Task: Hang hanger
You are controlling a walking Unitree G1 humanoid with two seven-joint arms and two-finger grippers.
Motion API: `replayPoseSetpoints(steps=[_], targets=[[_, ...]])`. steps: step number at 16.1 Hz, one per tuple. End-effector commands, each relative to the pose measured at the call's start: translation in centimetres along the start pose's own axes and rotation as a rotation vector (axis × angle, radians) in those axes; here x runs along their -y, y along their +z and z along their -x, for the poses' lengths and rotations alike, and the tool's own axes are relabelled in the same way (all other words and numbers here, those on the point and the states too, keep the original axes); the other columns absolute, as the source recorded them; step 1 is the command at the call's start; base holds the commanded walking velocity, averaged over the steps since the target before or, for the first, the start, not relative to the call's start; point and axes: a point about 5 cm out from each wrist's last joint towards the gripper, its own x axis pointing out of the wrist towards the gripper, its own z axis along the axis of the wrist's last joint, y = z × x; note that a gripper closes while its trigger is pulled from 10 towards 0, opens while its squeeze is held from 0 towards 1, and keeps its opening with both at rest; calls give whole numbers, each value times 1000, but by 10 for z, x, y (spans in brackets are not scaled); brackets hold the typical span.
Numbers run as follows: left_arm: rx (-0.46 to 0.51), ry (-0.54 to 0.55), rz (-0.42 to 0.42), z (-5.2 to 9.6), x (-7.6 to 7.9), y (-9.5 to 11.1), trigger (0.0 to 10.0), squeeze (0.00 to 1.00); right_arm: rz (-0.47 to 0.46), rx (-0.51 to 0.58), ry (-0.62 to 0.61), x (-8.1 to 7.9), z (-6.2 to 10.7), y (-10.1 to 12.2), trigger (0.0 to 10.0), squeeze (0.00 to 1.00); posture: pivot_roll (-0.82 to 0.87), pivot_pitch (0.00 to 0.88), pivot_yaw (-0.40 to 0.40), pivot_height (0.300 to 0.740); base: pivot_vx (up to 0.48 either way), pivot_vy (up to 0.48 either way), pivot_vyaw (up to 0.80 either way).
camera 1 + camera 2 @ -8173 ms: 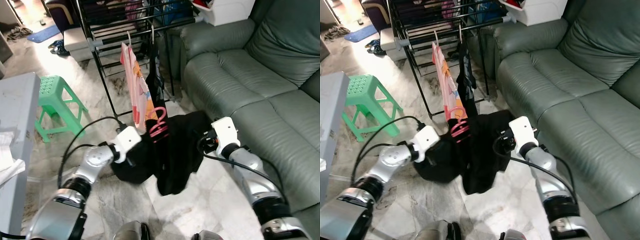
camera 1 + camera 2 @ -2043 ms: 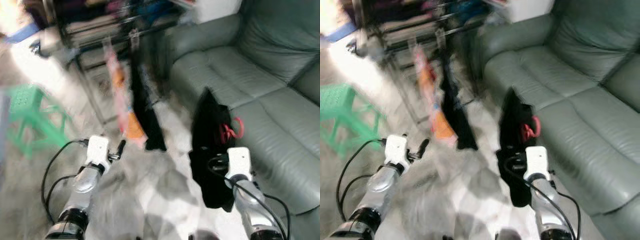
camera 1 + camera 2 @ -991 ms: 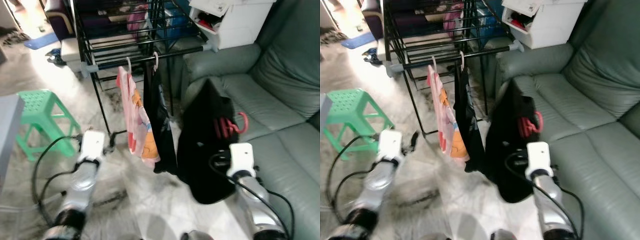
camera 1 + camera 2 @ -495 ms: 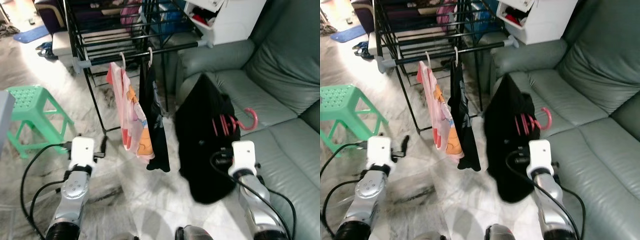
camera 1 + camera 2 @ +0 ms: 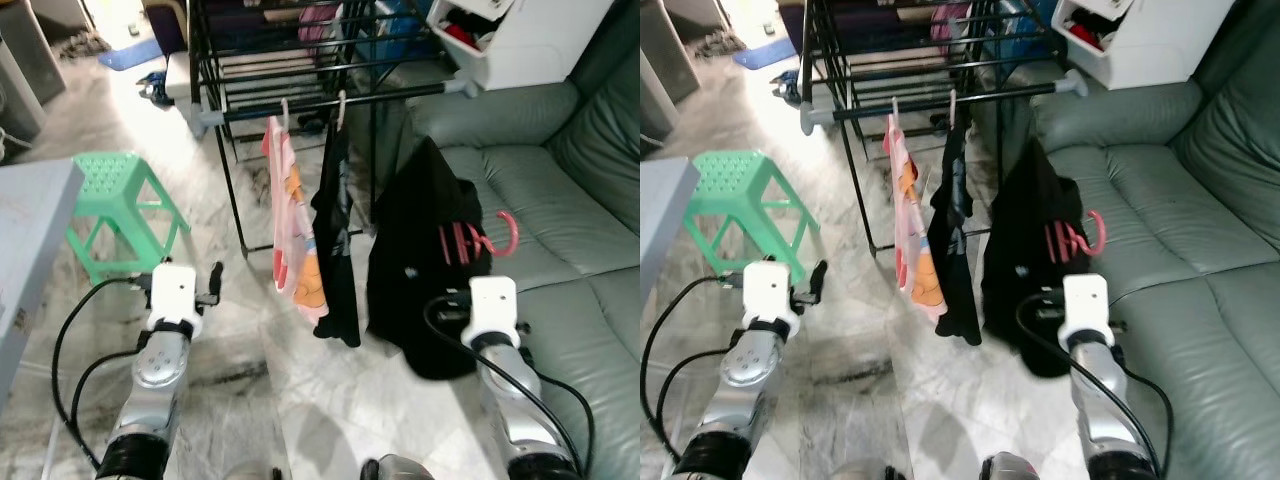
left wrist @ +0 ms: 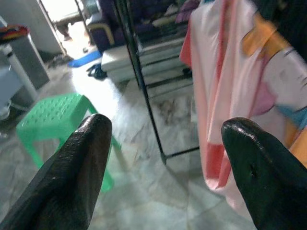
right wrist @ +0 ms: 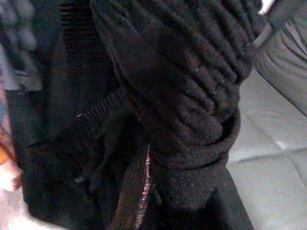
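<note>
Nearest to me, my right gripper (image 5: 470, 300) is up in front of the sofa, buried in a black garment (image 5: 420, 260); I can't tell how its fingers stand because the knit cloth swallows them in the right wrist view. That garment hangs on the pink hanger (image 5: 478, 238), whose hook curls out toward the green sofa (image 5: 560, 200), so the hanger is in the air at my right, beside the rack and not on the rail. My left gripper (image 5: 214, 278) is raised over the marble floor (image 5: 250, 350), its fingers (image 6: 76, 172) spread wide with nothing between them; past them I see the green stool (image 6: 53, 112). Further out, a pink printed garment (image 5: 295, 240) and a dark garment (image 5: 335, 250) hang side by side from the front rail of the black drying rack (image 5: 300, 80). Farther right, a white box (image 5: 520, 40) sits above the sofa arm. At my far left is a grey tabletop (image 5: 30, 250).
</note>
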Motion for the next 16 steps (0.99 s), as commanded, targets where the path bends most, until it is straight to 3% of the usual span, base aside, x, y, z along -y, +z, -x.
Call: replayPoseSetpoints(steps=[1,9,16], targets=[[-2,-4,-8,-2,1,2,10000,0,-12,3,-9,1,-1,1,10000,0,-84,0,60,740,326,0,0],[-8,2,6,-2,4,0,10000,0,-8,-16,24,-3,-3,0,10000,0,-84,0,50,740,395,0,0],[-18,19,5,-2,4,-1,10000,0,-7,-25,47,-8,-3,-1,10000,0,-79,0,44,740,376,299,0]])
